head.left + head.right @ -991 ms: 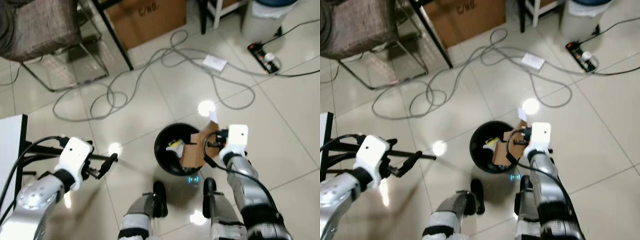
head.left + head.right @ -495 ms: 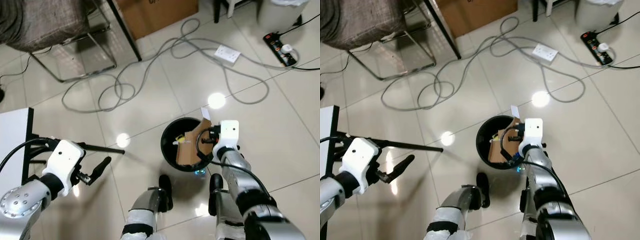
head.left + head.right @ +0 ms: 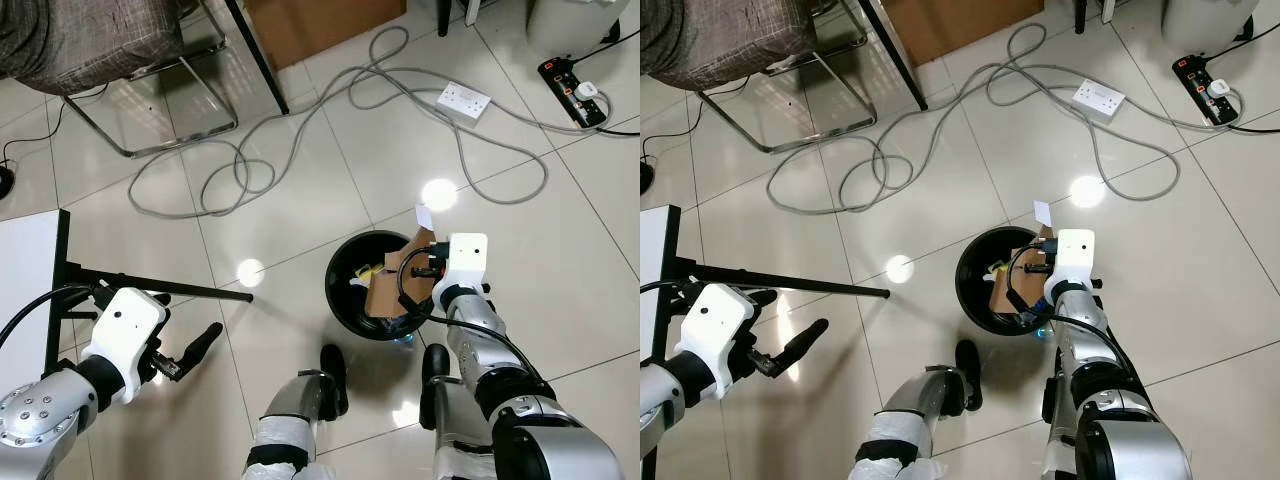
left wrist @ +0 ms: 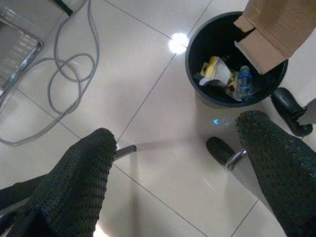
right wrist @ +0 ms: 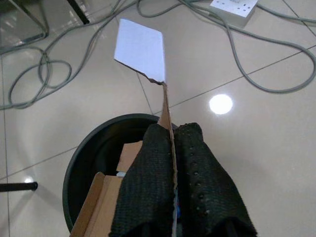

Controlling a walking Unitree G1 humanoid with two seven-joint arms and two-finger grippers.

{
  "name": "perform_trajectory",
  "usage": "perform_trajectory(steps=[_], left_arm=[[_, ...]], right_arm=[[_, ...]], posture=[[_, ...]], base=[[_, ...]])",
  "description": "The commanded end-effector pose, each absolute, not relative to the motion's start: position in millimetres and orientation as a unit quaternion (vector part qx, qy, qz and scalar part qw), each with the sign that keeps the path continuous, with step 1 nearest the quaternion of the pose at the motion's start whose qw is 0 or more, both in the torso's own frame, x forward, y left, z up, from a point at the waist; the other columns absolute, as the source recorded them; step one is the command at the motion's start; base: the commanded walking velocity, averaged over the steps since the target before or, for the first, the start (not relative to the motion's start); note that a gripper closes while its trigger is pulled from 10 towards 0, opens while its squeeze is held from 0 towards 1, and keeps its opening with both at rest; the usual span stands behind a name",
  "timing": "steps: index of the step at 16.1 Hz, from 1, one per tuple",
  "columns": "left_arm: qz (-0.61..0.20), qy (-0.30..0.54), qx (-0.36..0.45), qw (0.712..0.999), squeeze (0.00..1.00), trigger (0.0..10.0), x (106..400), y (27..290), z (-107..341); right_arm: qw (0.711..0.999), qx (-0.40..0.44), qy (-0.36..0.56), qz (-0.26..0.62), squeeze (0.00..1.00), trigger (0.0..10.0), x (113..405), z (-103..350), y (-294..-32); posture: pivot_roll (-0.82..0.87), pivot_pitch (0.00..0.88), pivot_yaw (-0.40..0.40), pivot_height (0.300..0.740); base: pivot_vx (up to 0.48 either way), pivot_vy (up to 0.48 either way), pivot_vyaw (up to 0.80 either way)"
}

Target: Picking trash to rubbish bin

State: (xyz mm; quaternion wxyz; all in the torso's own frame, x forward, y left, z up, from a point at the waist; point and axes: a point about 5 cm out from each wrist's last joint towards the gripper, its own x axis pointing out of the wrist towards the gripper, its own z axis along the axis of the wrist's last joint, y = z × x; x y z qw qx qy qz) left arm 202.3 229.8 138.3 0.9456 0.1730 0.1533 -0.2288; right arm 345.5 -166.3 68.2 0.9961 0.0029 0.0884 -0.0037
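Cardboard box (image 3: 385, 290), flat brown corrugated board with a white label flap, stands tilted in the round black rubbish bin (image 3: 343, 300) on glossy tiled floor (image 3: 300, 210), pinched by the shut right claw (image 5: 170, 143), while the left claw (image 4: 173, 163) hangs open over bare tiles.

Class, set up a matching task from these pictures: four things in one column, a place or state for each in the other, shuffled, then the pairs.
Things:
1. cardboard box
2. left gripper
3. plastic bottle
4. white socket block

Places or states:
A. on the floor among grey cables
B. open, holding nothing
C. lying inside the black bin
D. pinched by the right gripper over the bin

Pairs: 1-D, 2-B, 3-C, 4-A
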Motion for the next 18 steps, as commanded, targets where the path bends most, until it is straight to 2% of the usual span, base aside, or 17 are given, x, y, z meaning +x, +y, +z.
perform_trajectory(steps=[1,12,15,18], left_arm=[[-0.221,0.177,0.172,0.944,0.00,10.0,195,236,134],[-0.222,0.188,0.171,0.941,0.00,10.0,190,236,129],[-0.221,0.179,0.161,0.945,0.00,10.0,195,228,123],[-0.234,0.154,0.136,0.950,0.00,10.0,209,208,116]], right_arm=[[0.993,0.009,0.114,0.002,1.00,10.0,336,52,-161],[0.999,0.015,0.030,0.014,1.00,10.0,354,87,-157],[0.999,0.016,-0.004,0.029,1.00,10.0,355,98,-158],[0.999,0.014,-0.035,0.025,1.00,10.0,347,105,-162]], posture=[[0.38,0.571,0.299,0.740],[0.38,0.574,0.299,0.740],[0.32,0.545,0.264,0.740],[0.24,0.503,0.215,0.740]], base=[[0.000,0.000,0.00],[0.000,0.000,0.00],[0.000,0.000,0.00],[0.000,0.000,0.00]])
